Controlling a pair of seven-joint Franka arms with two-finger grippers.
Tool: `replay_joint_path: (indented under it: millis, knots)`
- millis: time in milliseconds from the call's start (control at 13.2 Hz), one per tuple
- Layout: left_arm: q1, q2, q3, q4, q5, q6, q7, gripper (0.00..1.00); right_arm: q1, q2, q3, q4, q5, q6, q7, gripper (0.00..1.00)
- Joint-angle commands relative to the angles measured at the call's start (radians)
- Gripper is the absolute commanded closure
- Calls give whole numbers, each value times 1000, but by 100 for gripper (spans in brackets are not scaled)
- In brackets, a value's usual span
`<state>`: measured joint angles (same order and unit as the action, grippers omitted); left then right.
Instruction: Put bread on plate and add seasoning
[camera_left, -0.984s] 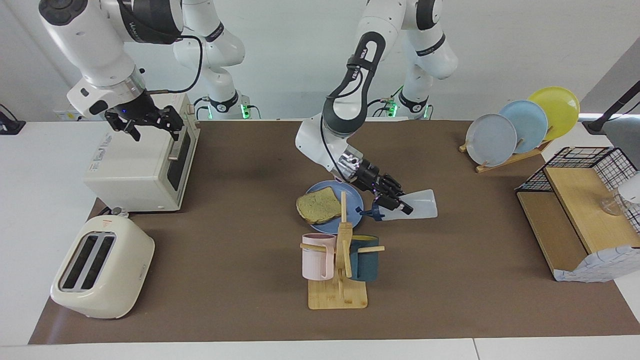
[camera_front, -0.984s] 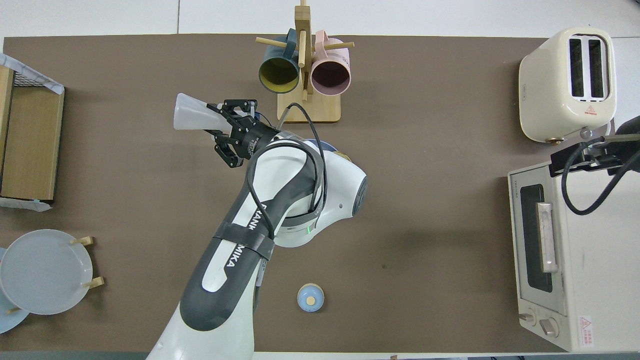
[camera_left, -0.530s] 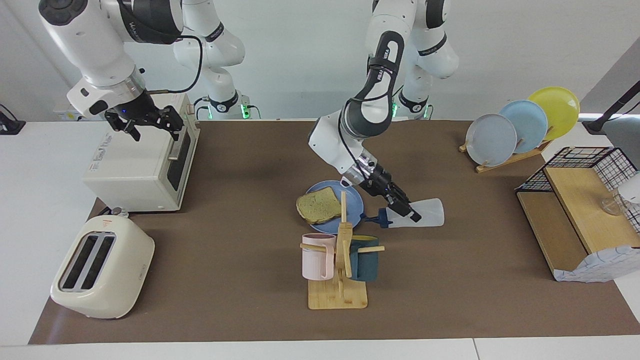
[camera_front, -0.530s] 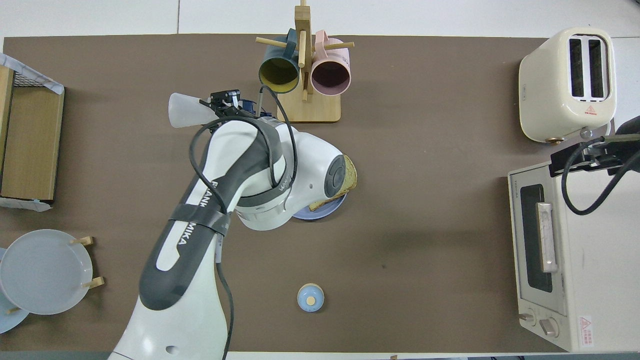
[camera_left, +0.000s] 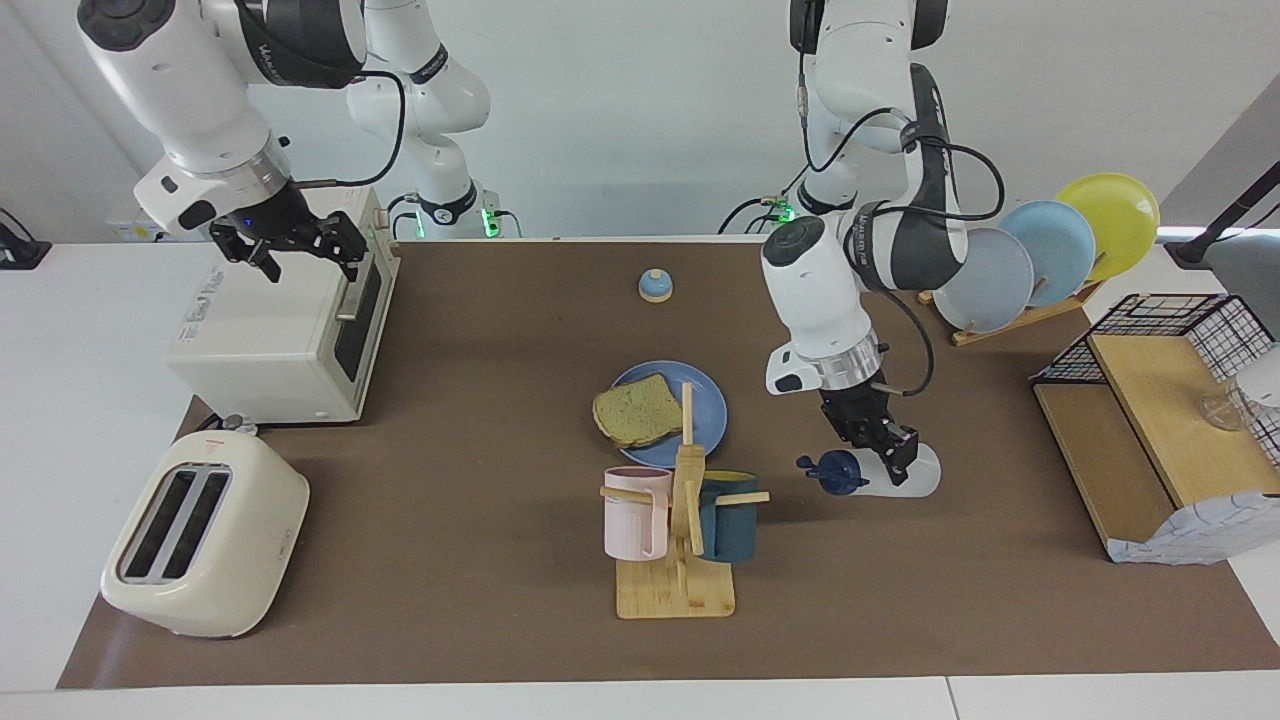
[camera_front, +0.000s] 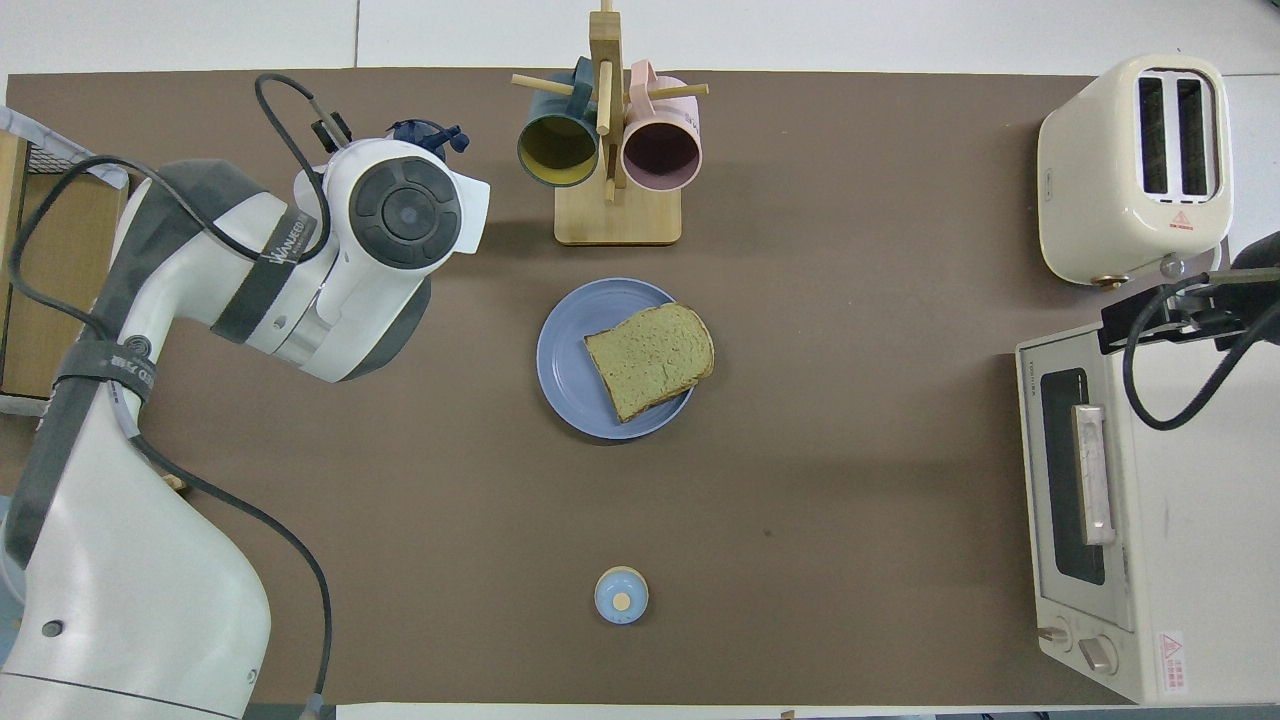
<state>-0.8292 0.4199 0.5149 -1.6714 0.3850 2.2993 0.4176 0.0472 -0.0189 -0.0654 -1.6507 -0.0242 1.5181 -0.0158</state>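
Observation:
The bread (camera_left: 637, 412) (camera_front: 650, 360) lies flat on the light blue plate (camera_left: 706, 398) (camera_front: 562, 355) in the middle of the mat. My left gripper (camera_left: 884, 455) points down, shut on the seasoning (camera_left: 918, 483), which it holds sideways low over the mat, beside the plate toward the left arm's end. The bottle's dark blue cap (camera_left: 835, 470) (camera_front: 425, 130) points at the mug rack. In the overhead view the left wrist hides the gripper and the bottle's body. My right gripper (camera_left: 308, 262) waits open above the toaster oven (camera_left: 280, 330).
A wooden mug rack (camera_left: 678, 545) with a pink and a teal mug stands farther from the robots than the plate. A small blue bell (camera_left: 655, 286) sits nearer to them. Cream toaster (camera_left: 200, 535), plate rack (camera_left: 1040, 250) and wire-and-wood shelf (camera_left: 1160, 440) flank the mat.
The left arm has swung away from the plate toward its own end of the table, carrying the seasoning and straightening up. Plate and bread are now uncovered from above. The right arm is unmoved.

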Motion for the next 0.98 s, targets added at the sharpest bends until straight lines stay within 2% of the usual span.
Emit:
replay_joint_path:
  millis: [0, 303, 454, 605, 757, 908]
  knots:
    - [37, -18, -9, -80, -139, 157, -80, 100, -6, -19, 2, -23, 0, 17, -24, 0]
    - [71, -18, -18, -186, -456, 424, -135, 100, -6, -19, 1, -23, 0, 17, -26, 0]
    - [71, -10, -21, -195, -610, 498, -135, 100, -6, -19, 2, -23, 1, 17, -26, 0]
    - [73, 2, -27, -198, -679, 567, -135, 100, -6, -19, 1, -23, 1, 19, -24, 0]
    - [73, 43, -58, -202, -820, 677, -134, 100, -6, -19, 1, -23, 0, 17, -24, 0]
    - [103, 97, -113, -200, -911, 797, -135, 100, -6, -19, 1, -23, 1, 17, -24, 0]
